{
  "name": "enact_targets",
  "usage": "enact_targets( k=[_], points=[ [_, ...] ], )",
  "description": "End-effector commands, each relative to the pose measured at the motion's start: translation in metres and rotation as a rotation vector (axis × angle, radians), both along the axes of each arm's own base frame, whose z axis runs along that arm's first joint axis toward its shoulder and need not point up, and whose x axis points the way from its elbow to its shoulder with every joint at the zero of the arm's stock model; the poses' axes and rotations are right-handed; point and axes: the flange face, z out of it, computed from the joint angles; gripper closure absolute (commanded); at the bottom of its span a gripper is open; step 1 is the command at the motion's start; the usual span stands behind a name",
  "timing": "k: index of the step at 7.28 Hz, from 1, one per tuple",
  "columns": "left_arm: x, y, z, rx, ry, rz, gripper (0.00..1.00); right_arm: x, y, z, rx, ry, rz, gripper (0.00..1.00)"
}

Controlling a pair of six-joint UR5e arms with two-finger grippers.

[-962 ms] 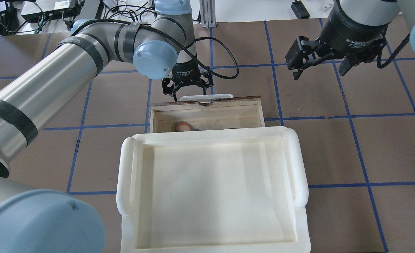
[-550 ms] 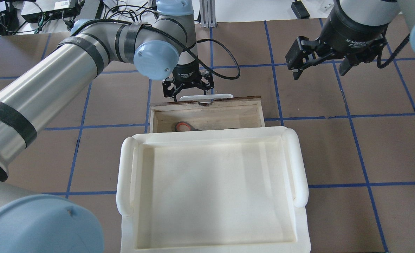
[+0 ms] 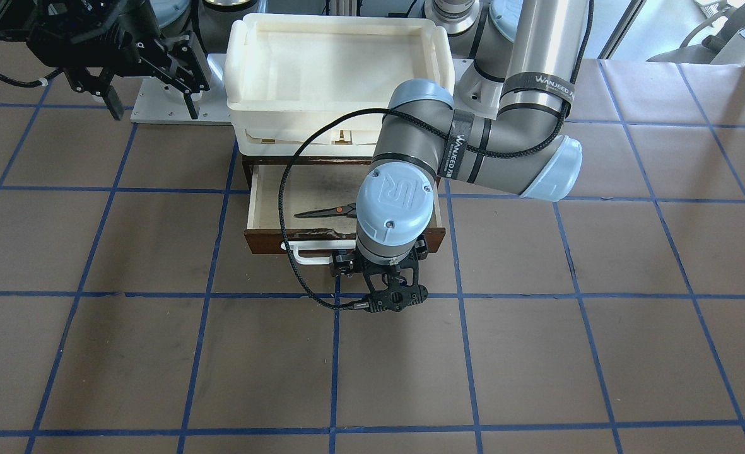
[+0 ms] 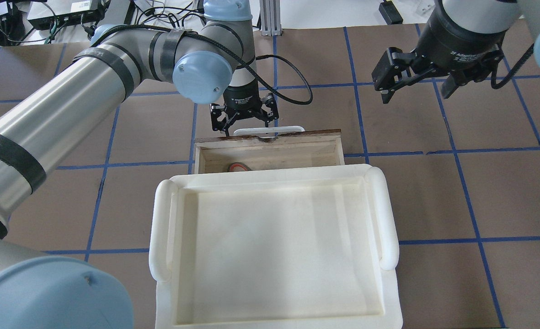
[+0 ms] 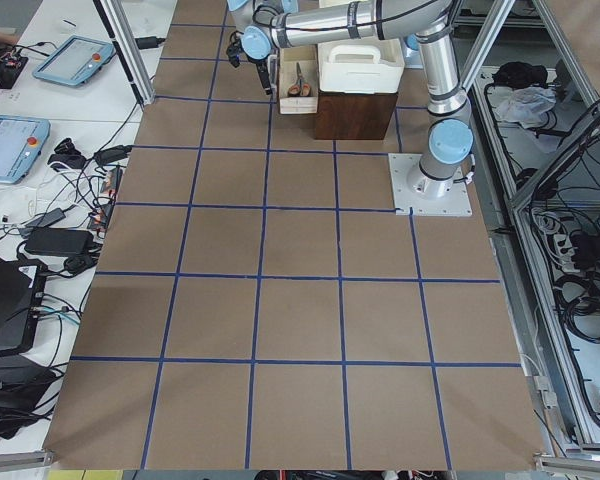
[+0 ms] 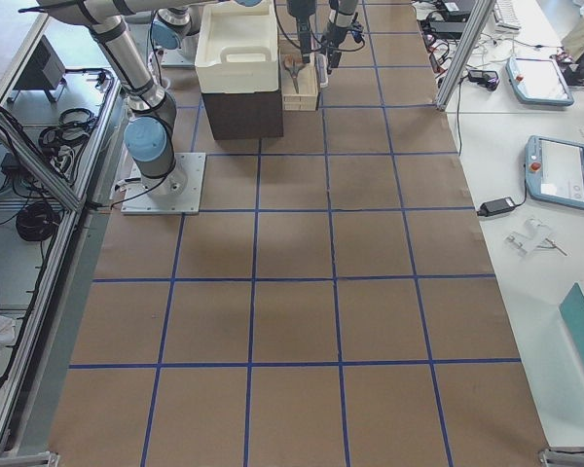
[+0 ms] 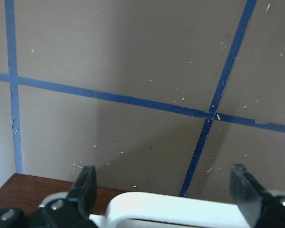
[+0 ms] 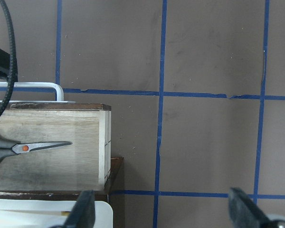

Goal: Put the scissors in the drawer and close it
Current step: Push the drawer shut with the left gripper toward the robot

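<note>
Scissors in, drawer not yet shut.
The scissors (image 3: pixel 325 211) lie in the open drawer (image 3: pixel 270 203), just robot-side of the left gripper (image 4: pixel 250 124), its jaws spread wide over the white handle (image 7: pixel 180 209). Only the push home remains. The right gripper (image 4: pixel 415 89) hangs spread, well aside.

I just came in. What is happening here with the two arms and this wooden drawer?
The scissors already lie inside the drawer, which is partly open beneath the cream tray. The left gripper is open and sits low at the drawer's front, right by the white handle, so it looks placed to push the drawer shut. The right gripper is open, holds nothing and hangs off to the side. The closing is not yet done.
</note>
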Motion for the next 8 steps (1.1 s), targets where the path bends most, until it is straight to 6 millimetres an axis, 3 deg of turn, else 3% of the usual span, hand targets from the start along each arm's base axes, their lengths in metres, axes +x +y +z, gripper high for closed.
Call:
enact_targets(
  k=[1, 8],
  points=[
    [0.001, 0.004, -0.001, 0.025, -0.007, 0.002, 0.0, 0.0, 0.0, 0.0, 0.0, 0.0, 0.003, 0.0],
    [0.002, 0.018, -0.015, 0.135, -0.039, 0.0, 0.0, 0.0, 0.0, -0.001, 0.004, 0.001, 0.006, 0.0]
  ],
)
